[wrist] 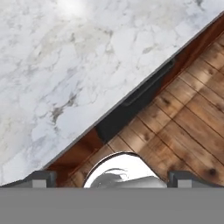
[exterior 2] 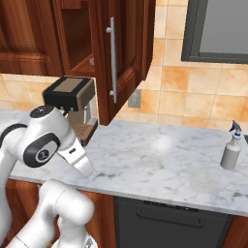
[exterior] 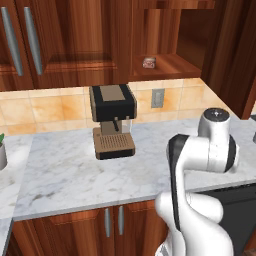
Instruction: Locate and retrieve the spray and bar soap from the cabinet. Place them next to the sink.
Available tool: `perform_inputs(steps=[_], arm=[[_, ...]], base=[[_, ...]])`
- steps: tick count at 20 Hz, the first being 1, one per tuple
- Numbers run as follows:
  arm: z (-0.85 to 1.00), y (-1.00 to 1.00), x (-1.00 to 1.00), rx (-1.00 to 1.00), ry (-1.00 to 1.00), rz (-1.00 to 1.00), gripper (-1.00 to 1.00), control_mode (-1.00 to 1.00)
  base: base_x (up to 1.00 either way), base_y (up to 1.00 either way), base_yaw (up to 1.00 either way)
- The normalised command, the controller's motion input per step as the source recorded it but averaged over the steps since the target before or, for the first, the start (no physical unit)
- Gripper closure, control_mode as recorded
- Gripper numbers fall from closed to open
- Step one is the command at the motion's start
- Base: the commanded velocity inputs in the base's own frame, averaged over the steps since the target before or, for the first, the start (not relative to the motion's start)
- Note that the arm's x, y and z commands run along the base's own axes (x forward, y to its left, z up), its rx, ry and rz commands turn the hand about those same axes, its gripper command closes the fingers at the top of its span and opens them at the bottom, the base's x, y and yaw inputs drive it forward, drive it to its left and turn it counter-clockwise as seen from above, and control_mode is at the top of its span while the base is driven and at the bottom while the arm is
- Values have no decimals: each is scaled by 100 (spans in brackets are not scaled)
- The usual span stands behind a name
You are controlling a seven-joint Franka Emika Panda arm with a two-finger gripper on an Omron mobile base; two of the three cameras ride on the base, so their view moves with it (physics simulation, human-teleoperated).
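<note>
Tool (wrist: pixel 112 178) wide open and empty, pointing down at the table (wrist: pixel 57 74) edge, dark fingertips (wrist: pixel 41 177) well apart. Spray (exterior 2: pixel 231 147) already upright on the table, at 3 o'clock in the right base view. Bar soap (exterior: pixel 149 62) lying on the shelf of the open cabinet (exterior: pixel 170 37), at 1 o'clock from the coffee machine (exterior: pixel 112 120). Probably next: to fetch the soap. Better to lift the arm high first, pass clear of the machine and the door (exterior 2: pixel 118 58), then enter level and close on the short sides of the block.
</note>
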Motion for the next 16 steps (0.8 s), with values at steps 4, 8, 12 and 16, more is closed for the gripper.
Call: perform_inputs(steps=[4, 8, 12, 16], arm=[[4, 53, -2, -14, -13, 14, -100, -100], [13, 28, 0, -9, -27, 25, -100, -100], [11, 23, 0, -6, -29, 32, -100, -100], [5, 8, -1, -2, -23, 33, -100, -100]], base=[[0, 0, 0], [0, 0, 0], [0, 0, 0], [0, 0, 0]])
